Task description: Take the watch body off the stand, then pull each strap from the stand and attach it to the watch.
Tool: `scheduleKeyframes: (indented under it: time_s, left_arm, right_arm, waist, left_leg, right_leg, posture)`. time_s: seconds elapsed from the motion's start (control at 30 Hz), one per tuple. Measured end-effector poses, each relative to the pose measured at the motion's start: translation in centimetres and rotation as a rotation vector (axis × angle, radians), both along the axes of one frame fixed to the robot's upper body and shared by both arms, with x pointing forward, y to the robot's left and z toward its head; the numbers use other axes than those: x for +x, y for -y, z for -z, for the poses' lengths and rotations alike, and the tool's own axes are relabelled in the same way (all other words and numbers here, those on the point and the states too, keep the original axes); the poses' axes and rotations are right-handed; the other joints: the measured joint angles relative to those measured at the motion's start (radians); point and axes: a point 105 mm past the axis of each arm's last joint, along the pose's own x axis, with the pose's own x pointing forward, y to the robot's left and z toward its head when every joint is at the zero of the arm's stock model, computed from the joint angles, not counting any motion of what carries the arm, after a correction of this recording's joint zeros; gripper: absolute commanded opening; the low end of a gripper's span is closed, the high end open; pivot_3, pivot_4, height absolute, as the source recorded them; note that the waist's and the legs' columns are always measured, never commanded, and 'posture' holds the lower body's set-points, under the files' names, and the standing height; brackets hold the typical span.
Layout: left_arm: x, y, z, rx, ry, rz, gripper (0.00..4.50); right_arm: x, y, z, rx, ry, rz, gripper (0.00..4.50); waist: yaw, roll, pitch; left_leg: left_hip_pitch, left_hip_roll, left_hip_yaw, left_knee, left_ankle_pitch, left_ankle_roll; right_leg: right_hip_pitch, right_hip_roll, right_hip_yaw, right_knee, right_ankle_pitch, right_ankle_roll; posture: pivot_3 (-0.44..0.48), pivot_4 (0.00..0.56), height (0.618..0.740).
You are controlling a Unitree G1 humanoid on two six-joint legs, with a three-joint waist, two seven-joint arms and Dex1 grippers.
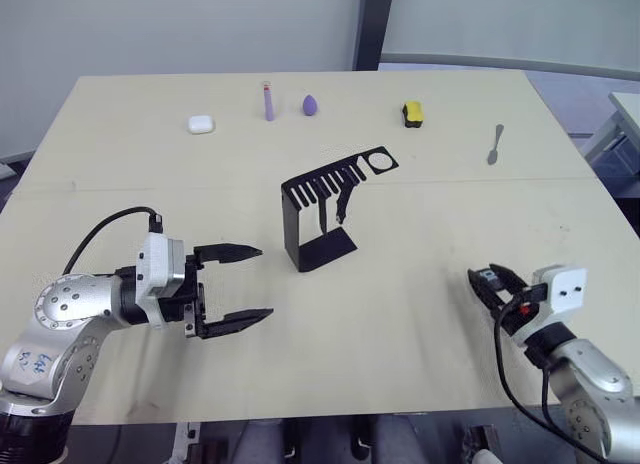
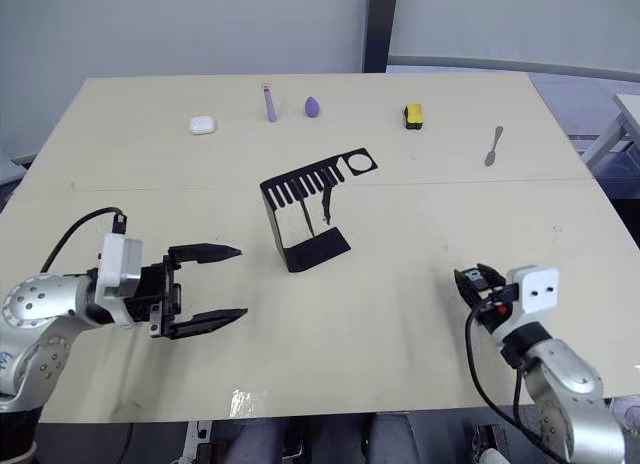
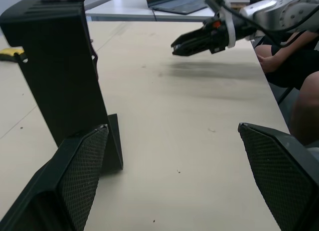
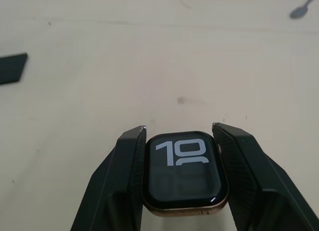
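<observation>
Pale wooden bench (image 1: 420, 314) seen from above. Centre: the stand (image 1: 325, 209), a black C-shaped sheet-metal piece with flat base, upright back and a slotted top plate carrying a round hole at its 2 o'clock end; two thin dark straps (image 1: 335, 206) hang from the slots. At 8 o'clock of the stand, well apart, the left gripper (image 1: 238, 286) hovers with its two black fingers spread wide, tips pointing toward 3 o'clock. At 4 o'clock, the right gripper (image 1: 488, 282) sits low over the bench. Along the far edge, from 10 to 2 o'clock: white case (image 1: 201, 124), lilac tube (image 1: 268, 101), purple egg-shaped object (image 1: 311, 105), yellow-and-black block (image 1: 412, 113), grey spoon (image 1: 495, 143).
</observation>
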Motion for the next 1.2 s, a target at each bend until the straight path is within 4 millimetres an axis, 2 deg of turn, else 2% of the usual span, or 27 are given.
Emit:
scheduleKeyframes:
  time_s: [0.2,0.53,0.57,0.6,0.7,0.87,1.03,1.1,1.2]
  left_arm:
    - [0.1,0.3,0.3,-0.017,-0.012,-0.01,4.5]
    - [0.1,0.2,0.5,-0.011,-0.03,-0.015,4.5]
    - [0.1,0.2,0.5,-0.011,-0.03,-0.015,4.5]
    - [0.1,0.2,0.5,-0.011,-0.03,-0.014,4.5]
    - [0.1,0.2,0.5,-0.009,-0.031,-0.01,4.5]
    - [0.0,-0.2,0.8,0.006,-0.046,-0.018,4.5]
    - [0.1,-1.6,0.6,0.002,-0.037,-0.086,4.5]
    - [0.3,-2.8,1.1,0.003,-0.044,-0.145,4.5]
    - [0.9,-5.3,2.1,-0.011,-0.047,-0.273,4.5]
  right_arm:
    - [1.5,0.9,1.5,-0.007,0.007,0.045,1.62]
    - [1.8,0.2,1.6,-0.008,0.007,-0.015,1.62]
    - [1.8,0.2,1.6,-0.007,0.007,-0.021,2.66]
    - [1.8,0.2,1.5,-0.008,0.006,-0.026,2.99]
    - [1.7,0.6,1.3,-0.026,0.005,-0.031,4.44]
    - [0.5,1.9,-0.2,-0.074,0.006,-0.07,4.44]
    - [-2.3,2.4,-4.5,-0.144,0.023,-0.205,4.44]
    - [-3.9,3.0,-5.2,-0.199,0.006,-0.268,4.44]
    - [-5.6,4.0,-4.9,-0.276,0.011,-0.323,4.44]
  waist:
    - [0.001,0.0,0.0]
    - [0.001,0.0,0.0]
    - [0.001,0.0,0.0]
    - [0.001,0.0,0.0]
    - [0.002,0.0,0.0]
    - [0.004,0.0,0.0]
    - [0.006,0.0,0.0]
    - [0.007,0.0,0.0]
    - [0.007,-0.001,-0.001]
  left_leg:
    - [0.0,0.0,0.0,0.0,0.0,0.0]
    - [0.004,0.001,0.0,0.002,-0.002,-0.001]
    - [0.004,0.001,0.0,0.002,-0.002,-0.001]
    - [0.004,0.001,0.0,0.002,-0.002,-0.001]
    - [0.004,0.001,0.0,0.002,-0.002,0.0]
    - [0.004,0.0,0.0,0.002,-0.003,0.0]
    - [0.006,0.001,0.0,0.002,-0.005,0.001]
    - [0.007,0.002,0.0,0.002,-0.006,0.001]
    - [0.008,0.002,0.0,0.002,-0.007,0.002]
  right_leg:
    - [0.0,0.0,0.0,0.005,0.0,0.0]
    - [0.004,0.0,0.001,0.005,0.0,-0.001]
    - [0.004,0.0,0.002,0.005,0.0,-0.001]
    - [0.004,0.0,0.002,0.005,0.0,-0.001]
    - [0.004,0.0,0.001,0.006,0.0,-0.001]
    - [0.004,-0.001,0.002,0.005,0.0,-0.001]
    - [0.007,-0.001,0.002,0.0,0.0,-0.001]
    - [0.008,0.0,0.001,-0.001,0.0,-0.001]
    - [0.009,0.0,-0.001,-0.002,0.0,-0.001]
  posture:
    - [0.0,0.15,0.74]
    - [0.0,0.15,0.74]
    - [0.0,0.15,0.74]
    - [0.0,0.15,0.74]
    - [0.0,0.15,0.74]
    - [0.0,0.15,0.74]
    - [0.0,0.15,0.74]
    - [0.0,0.15,0.74]
    - [0.0,0.15,0.74]
